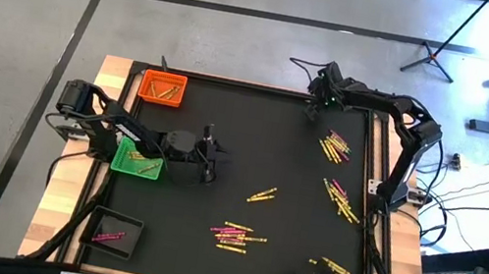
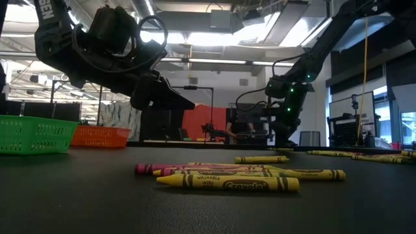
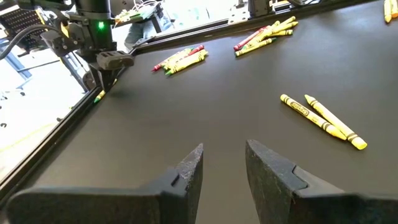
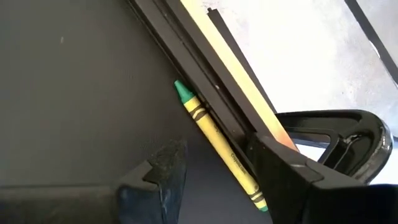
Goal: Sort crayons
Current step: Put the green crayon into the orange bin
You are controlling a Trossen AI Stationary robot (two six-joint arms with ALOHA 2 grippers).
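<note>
While I hold both arms over the black mat (image 1: 251,158), here is my read, placed from that mat.

Room: concrete floor around the mat; stands beyond its far right corner.
Mat: orange tray (image 1: 162,88), green tray (image 1: 137,160) and black tray (image 1: 115,232) line its left edge; crayons (image 1: 236,236) lie scattered across its middle and right.
Right gripper (image 4: 214,168): fingers apart at the mat's far edge, straddling a green-tipped yellow crayon (image 4: 217,146).
Relation: that crayon lies along the raised border, touching it.
Left gripper (image 3: 224,165): fingers apart, empty, beside the green tray.
</note>
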